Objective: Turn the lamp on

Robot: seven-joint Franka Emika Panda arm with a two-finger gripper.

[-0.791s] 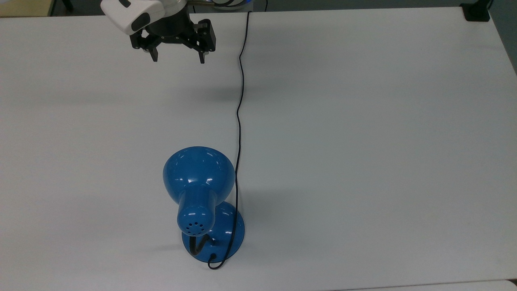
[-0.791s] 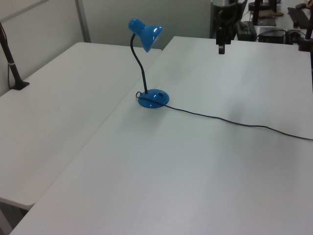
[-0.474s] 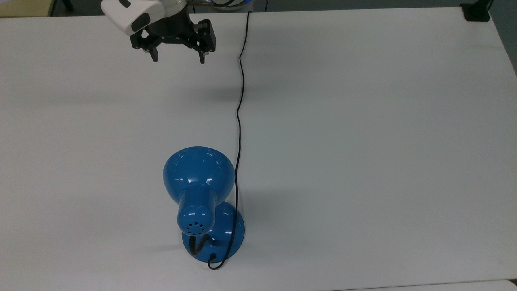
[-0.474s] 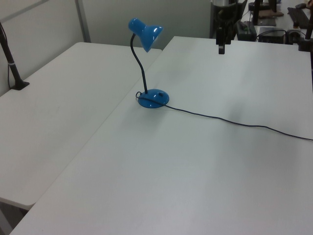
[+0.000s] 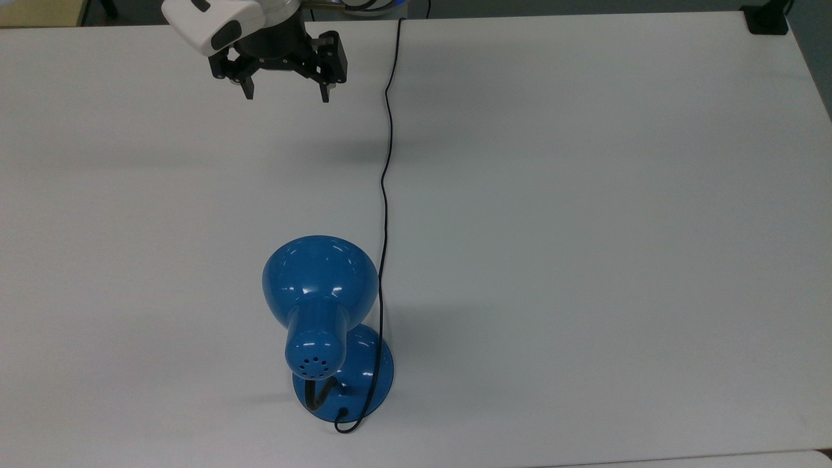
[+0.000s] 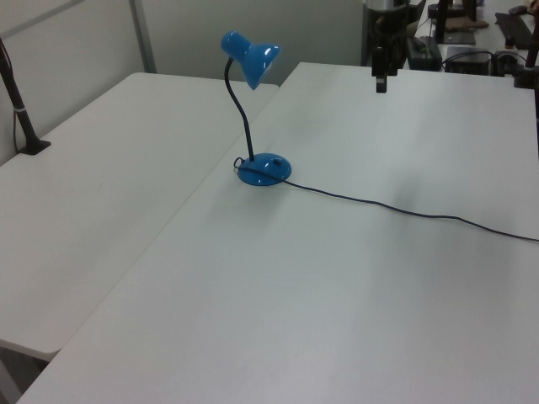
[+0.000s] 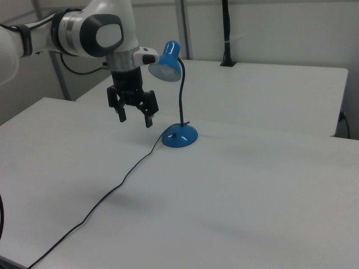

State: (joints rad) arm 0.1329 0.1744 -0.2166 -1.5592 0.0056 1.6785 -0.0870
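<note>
The glossy blue lamp (image 5: pixel 318 296) stands on the white table (image 5: pixel 585 195), low in the top view, its bell shade over a round blue base (image 5: pixel 374 380) on a black neck. Its shade (image 6: pixel 251 55) (image 7: pixel 167 63) looks unlit. A thin black cord (image 5: pixel 385 162) runs from the base up to the table's far edge. My gripper (image 5: pixel 286 96) hangs open and empty well above the table, far from the lamp at the top view's upper left. In the right view the gripper (image 7: pixel 134 120) is left of the lamp's base (image 7: pixel 180 136). In the left view the gripper (image 6: pixel 381 82) is at the far end.
A second white table (image 6: pixel 93 210) adjoins at the left view's left, with a black post (image 6: pixel 21 109) clamped on it. Equipment crowds the far end behind the arm (image 6: pixel 472 42). A black clamp (image 5: pixel 767 19) sits at the top view's upper right corner.
</note>
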